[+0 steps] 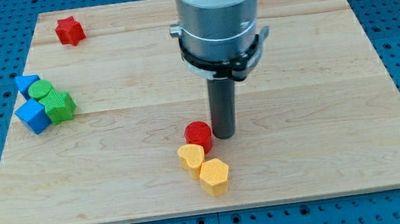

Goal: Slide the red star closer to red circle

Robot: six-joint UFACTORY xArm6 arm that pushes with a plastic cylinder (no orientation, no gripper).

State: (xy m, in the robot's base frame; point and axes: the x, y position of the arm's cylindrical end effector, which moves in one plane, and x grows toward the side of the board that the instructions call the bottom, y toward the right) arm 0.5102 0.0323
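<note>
Nearest you, at the view's bottom, sits a yellow hexagon (214, 176), touching a second yellow block (191, 157) just above and to its left. That second block touches the red circle (198, 134), and my tip (225, 134) stands just to the circle's right, close enough that you cannot tell whether they touch. You'll find the red star (69, 31) well apart, near the top-left corner of the wooden board (333, 73). Down the left edge, a blue block (27, 84), green circle (42, 90), green block (59, 107) and blue cube (33, 116) huddle together. My hand is here, with the rod as its tip.
</note>
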